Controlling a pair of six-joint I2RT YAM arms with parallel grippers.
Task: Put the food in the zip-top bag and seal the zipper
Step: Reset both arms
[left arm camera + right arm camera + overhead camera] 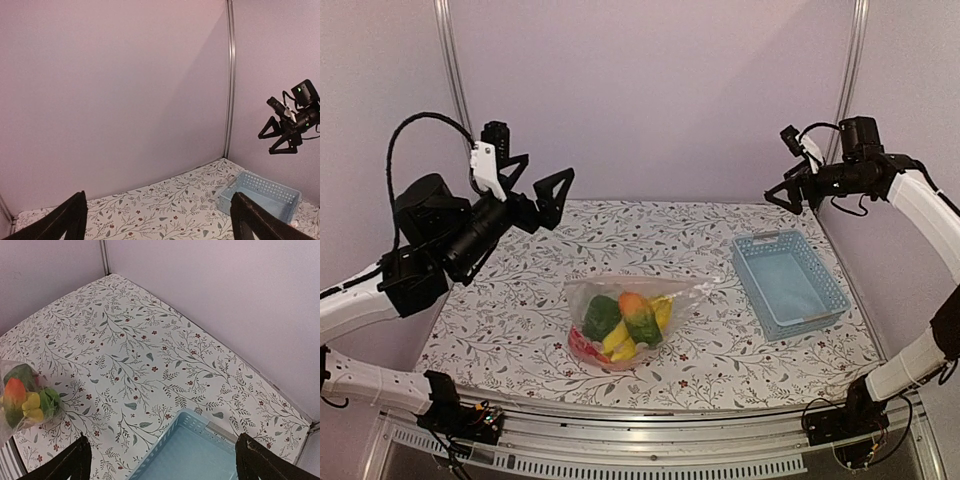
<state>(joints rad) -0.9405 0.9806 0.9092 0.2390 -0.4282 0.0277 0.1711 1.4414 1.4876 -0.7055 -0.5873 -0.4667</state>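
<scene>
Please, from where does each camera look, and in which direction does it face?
Top external: above and behind the arms, looking down on the table; both arms show, left gripper and right gripper open.
Left wrist: up high, facing the far right corner; own fingertips at the bottom.
Right wrist: up high, looking down at the table; own fingertips at the bottom.
Shared: the blue basket shows in all three; the zip-top bag in top and right wrist views.
</scene>
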